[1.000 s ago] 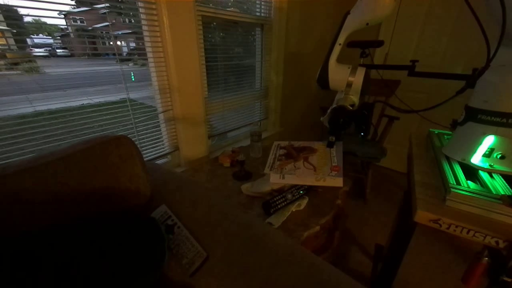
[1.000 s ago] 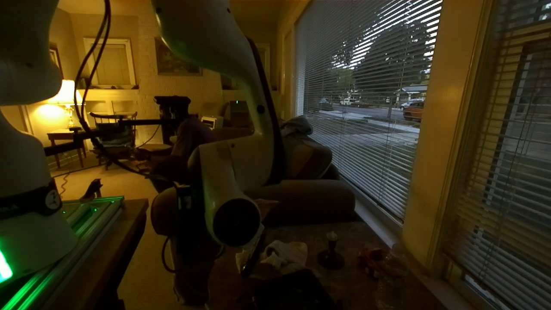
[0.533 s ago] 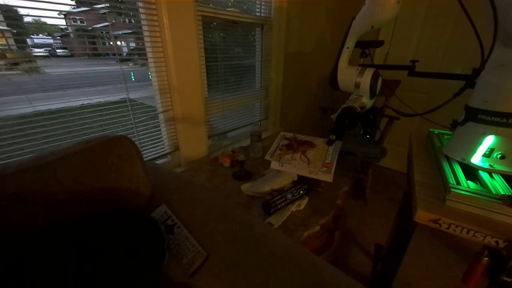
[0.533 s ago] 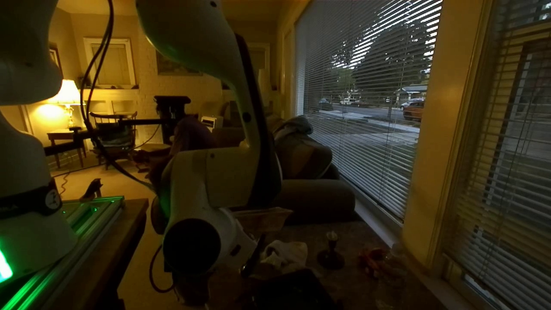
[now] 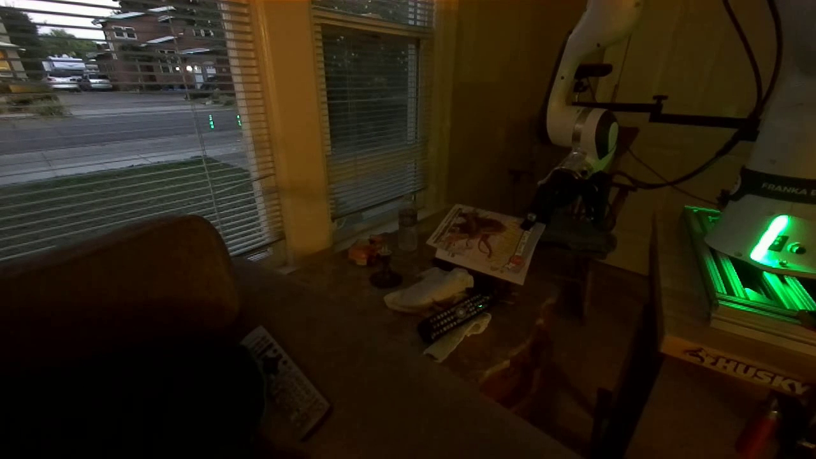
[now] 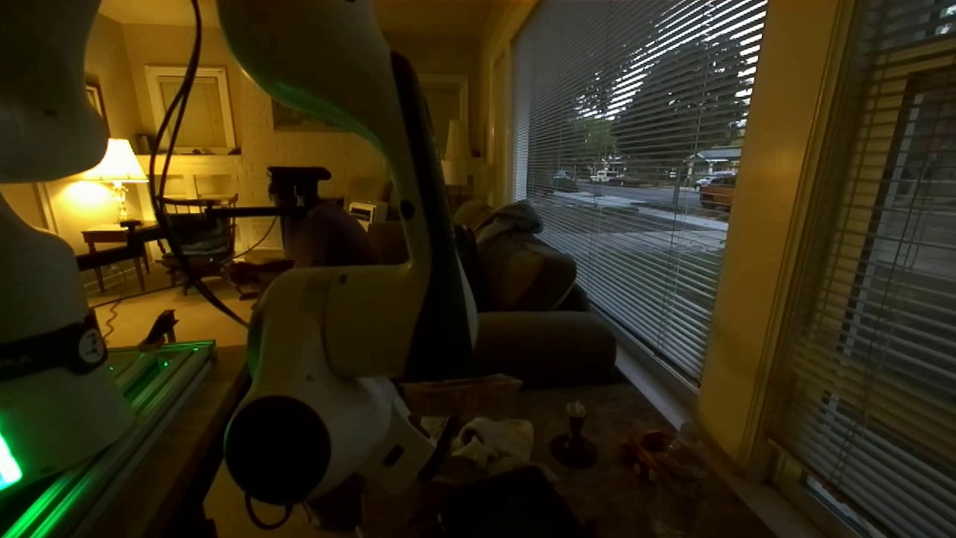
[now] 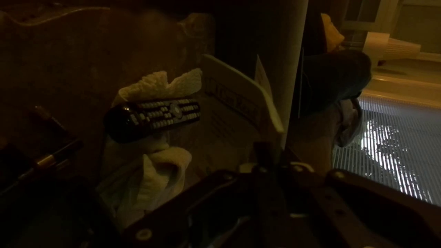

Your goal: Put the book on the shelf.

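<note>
The book has a whitish cover with a reddish-orange picture. In an exterior view it is held above the table, tilted, cover facing that camera. My gripper is shut on its edge at the right. In the wrist view the gripper has its fingers closed on the book, whose lettered back shows and whose covers splay slightly apart at the far end. In an exterior view a tan panel beyond the wrist appears to be the book; the fingers are hidden there. I cannot make out a shelf for certain.
Below the book on the table lie a remote and a white cloth. A candle holder, an orange toy and a clear bottle stand near the window. A dark book with pale lettering lies in front.
The arm has drawn back toward its base. The book has turned clockwise in an exterior view, still in the gripper, uncovering more of the white cloth.
</note>
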### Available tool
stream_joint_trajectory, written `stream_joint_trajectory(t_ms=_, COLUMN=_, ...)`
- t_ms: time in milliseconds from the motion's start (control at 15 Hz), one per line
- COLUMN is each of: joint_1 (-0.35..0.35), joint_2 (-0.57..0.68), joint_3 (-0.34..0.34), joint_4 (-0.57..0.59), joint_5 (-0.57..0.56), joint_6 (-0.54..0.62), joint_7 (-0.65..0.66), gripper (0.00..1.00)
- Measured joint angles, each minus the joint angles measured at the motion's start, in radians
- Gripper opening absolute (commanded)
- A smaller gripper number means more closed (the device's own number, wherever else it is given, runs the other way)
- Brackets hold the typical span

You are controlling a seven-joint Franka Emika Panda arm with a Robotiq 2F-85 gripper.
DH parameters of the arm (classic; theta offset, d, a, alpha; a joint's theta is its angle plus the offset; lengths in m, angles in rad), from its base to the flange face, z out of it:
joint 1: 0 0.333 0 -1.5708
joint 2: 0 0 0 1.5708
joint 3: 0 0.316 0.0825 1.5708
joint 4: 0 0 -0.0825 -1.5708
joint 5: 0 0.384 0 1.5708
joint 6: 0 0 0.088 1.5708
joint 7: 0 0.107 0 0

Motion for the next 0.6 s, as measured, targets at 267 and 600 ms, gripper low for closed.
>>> stream_joint_trajectory(t_ms=267, joint_1=0.005, joint_2=-0.001, joint_3=0.0, joint_4=-0.001, joint_5=0.01, joint_6=0.003, joint_7=-0.001, gripper=0.04)
stream_joint_trajectory(t_ms=600, joint_1=0.006, joint_2=0.002, joint_3=-0.002, joint_4=0.0, joint_5=0.011, joint_6=0.003, joint_7=-0.001, gripper=0.01)
